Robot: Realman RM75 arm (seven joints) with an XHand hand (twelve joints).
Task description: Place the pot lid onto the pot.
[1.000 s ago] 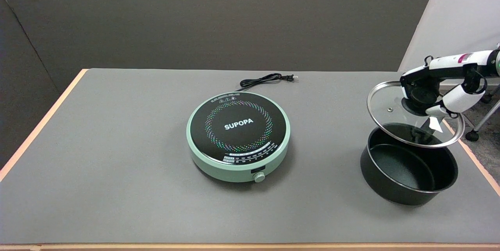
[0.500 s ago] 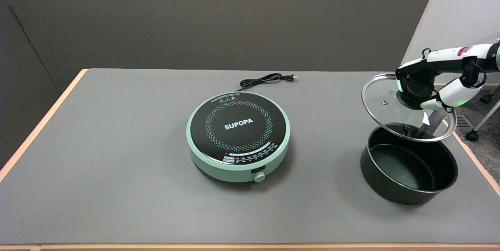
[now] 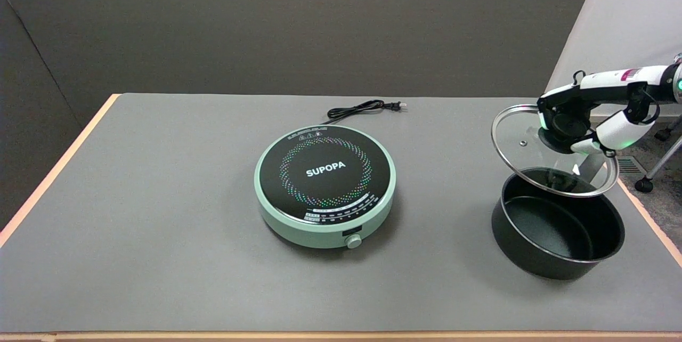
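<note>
A black pot (image 3: 557,225) stands uncovered on the grey table near its right edge. Above its far rim hangs a round glass lid (image 3: 525,158) with a metal rim, tilted with its near edge lower. My right hand (image 3: 578,121) grips the lid's black knob from the right side. The lid's lower edge overlaps the pot's back rim in the head view; I cannot tell whether they touch.
A mint-green induction cooker (image 3: 325,186) with a black top sits mid-table, its black power cord (image 3: 362,108) coiled behind it. The table's right edge (image 3: 647,222) runs close beside the pot. Floor and a wheeled stand leg (image 3: 652,174) lie beyond it.
The hand has carried the lid up and a little to the left over the second, then dipped slightly. Pot and cooker have stayed put.
</note>
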